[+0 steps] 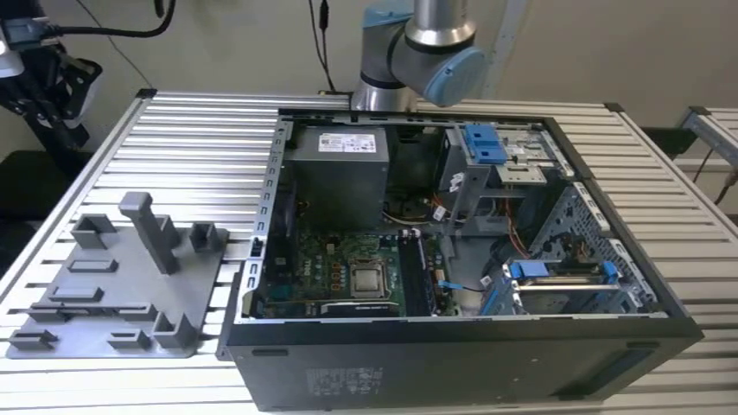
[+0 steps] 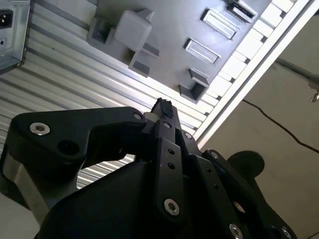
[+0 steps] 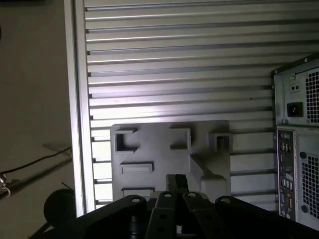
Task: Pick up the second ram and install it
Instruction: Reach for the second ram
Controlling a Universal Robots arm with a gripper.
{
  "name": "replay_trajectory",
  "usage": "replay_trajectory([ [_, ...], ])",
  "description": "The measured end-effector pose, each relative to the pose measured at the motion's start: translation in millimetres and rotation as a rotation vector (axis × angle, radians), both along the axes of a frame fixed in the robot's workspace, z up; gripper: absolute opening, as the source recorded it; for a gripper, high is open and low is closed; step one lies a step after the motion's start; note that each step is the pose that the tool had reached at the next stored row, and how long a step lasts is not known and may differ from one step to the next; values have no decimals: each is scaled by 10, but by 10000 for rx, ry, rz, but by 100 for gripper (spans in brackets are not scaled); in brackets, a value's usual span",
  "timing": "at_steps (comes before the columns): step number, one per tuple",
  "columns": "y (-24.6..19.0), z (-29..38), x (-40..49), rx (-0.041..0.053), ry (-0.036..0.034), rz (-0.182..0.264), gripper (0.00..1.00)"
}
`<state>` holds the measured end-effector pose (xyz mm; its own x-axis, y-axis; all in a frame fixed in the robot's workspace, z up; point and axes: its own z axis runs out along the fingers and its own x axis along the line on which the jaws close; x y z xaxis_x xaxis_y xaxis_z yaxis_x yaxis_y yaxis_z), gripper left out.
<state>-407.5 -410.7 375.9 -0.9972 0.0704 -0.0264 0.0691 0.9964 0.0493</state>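
Note:
The second ram is in view. In both wrist views my gripper (image 2: 163, 106) (image 3: 175, 181) hangs high above the grey plastic tray (image 2: 169, 30) (image 3: 164, 149), its black fingertips pressed together with nothing between them. The tray (image 1: 116, 294) lies on the slatted table at the exterior view's left, with a tall grey post (image 1: 150, 229) and several low holder blocks on it. A stick stands in those blocks. The open computer case (image 1: 461, 259) holds the green motherboard (image 1: 340, 268) with its long black slots (image 1: 417, 275).
The arm's base (image 1: 416, 52) stands behind the case. Inside the case are a grey power supply (image 1: 334, 173) and blue-tabbed drive cages (image 1: 559, 281). The case's back panel (image 3: 299, 124) lies beside the tray. Black stands and cables (image 1: 47, 69) are past the table's corner.

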Motion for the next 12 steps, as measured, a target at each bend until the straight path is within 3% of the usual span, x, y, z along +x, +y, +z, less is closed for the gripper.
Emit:
replay_trajectory([
  [2,-27,-3,-7,-1,0,0,11],
  [12,-41,-4,-8,0,0,3,11],
])
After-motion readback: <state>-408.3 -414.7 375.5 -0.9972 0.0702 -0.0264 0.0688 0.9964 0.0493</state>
